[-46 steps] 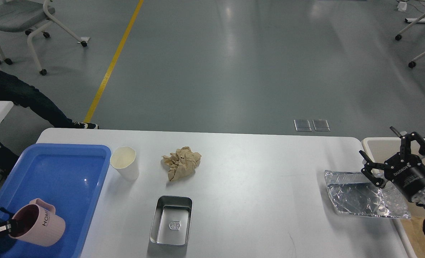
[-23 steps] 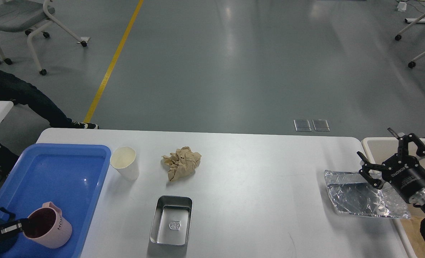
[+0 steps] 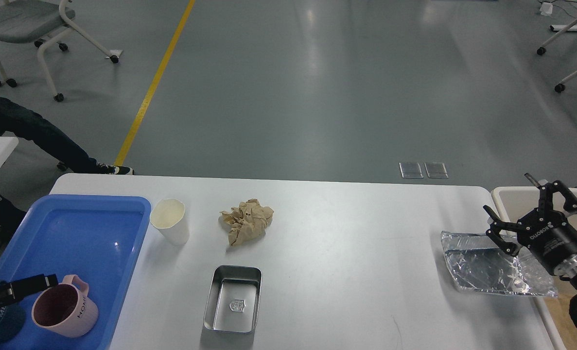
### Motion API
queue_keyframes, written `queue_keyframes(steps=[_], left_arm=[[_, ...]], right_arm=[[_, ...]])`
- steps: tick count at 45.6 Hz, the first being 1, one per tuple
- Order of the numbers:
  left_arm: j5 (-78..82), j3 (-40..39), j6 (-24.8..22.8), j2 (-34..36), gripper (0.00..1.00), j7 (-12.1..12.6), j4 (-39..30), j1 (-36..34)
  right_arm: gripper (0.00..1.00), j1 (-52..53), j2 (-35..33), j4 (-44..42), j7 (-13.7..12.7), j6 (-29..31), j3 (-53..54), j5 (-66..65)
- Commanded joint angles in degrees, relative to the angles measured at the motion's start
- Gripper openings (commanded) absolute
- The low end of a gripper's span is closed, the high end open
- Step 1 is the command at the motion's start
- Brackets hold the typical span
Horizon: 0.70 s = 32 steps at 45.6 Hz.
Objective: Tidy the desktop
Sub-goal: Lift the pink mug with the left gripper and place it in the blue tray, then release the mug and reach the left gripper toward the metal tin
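Head view: the desktop (image 3: 346, 253) fills the lower frame. At its left edge a pink mug (image 3: 64, 311) stands upright in the tray (image 3: 89, 228); the left gripper (image 3: 26, 287) sits beside it, jaws indiscernible. At the right edge, the right gripper (image 3: 509, 214) hovers spread open over foil (image 3: 492, 265).

Large white rounded-corner surface (image 3: 346, 233) bearing blue plastic tray (image 3: 81, 218), cream paper cup (image 3: 170, 221), crumpled brown paper (image 3: 246, 220), rectangular steel tin (image 3: 233, 299), crinkled foil tray (image 3: 492, 265).

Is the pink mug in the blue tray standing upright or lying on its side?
Upright. The pink ceramic mug stands on its base in the blue plastic tray, its dark round opening facing up and its handle to the side.
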Motion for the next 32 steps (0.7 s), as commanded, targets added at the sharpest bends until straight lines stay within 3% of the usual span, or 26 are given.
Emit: queue_keyframes(steps=[1,8,18,32], left_arm=[[0.0,-3.1,0.3,5.4,0.87,-0.1,-5.3,0.0],[-0.4,-8.9,1.8,8.0,0.87,0.6,-7.1,-0.3],[-3.2,-12.7,13.6,8.0,0.87,1.1,-11.8,-0.2],[-3.3,-12.6,14.2,11.2,0.87,2.0,-16.3,0.2]], right_arm=[[1.0,0.1,-0.1,0.1,0.0,0.0,0.0,0.0],[1.0,0.2,-0.1,0.2,0.0,0.0,0.0,0.0],[1.0,0.1,-0.3,0.4,0.0,0.0,-0.1,0.0],[1.0,0.0,-0.3,0.4,0.0,0.0,-0.1,0.0]])
